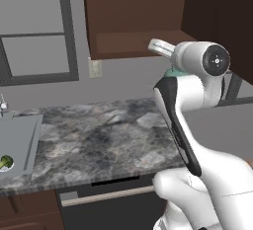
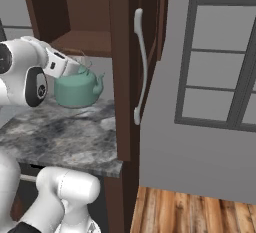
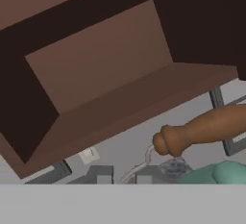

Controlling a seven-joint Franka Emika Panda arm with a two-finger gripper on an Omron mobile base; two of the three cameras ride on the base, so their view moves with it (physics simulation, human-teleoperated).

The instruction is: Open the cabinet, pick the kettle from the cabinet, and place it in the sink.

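Observation:
The teal kettle (image 2: pixel 77 89) hangs in the air over the stone counter, just in front of and below the open cabinet (image 1: pixel 133 21). My gripper (image 2: pixel 81 68) is shut on the kettle's thin arched handle from the front. A sliver of the kettle (image 1: pixel 173 72) shows behind the arm in the left base view. In the hand view the fingertips (image 3: pixel 98 174) frame the thin wire handle, and the teal kettle body (image 3: pixel 216 174) sits at the lower right, under a brown knobbed piece (image 3: pixel 202 131). The cabinet shelf (image 3: pixel 110 107) is bare. The grey sink (image 1: pixel 20 137) lies far to the left.
The cabinet door stands swung out edge-on, its long silver bar handle (image 2: pixel 141 67) just right of the kettle. A small green broccoli piece (image 1: pixel 6 162) lies in the sink. The marbled counter (image 1: pixel 104 135) stretches between the kettle and the sink. A window (image 2: pixel 220 57) fills the right wall.

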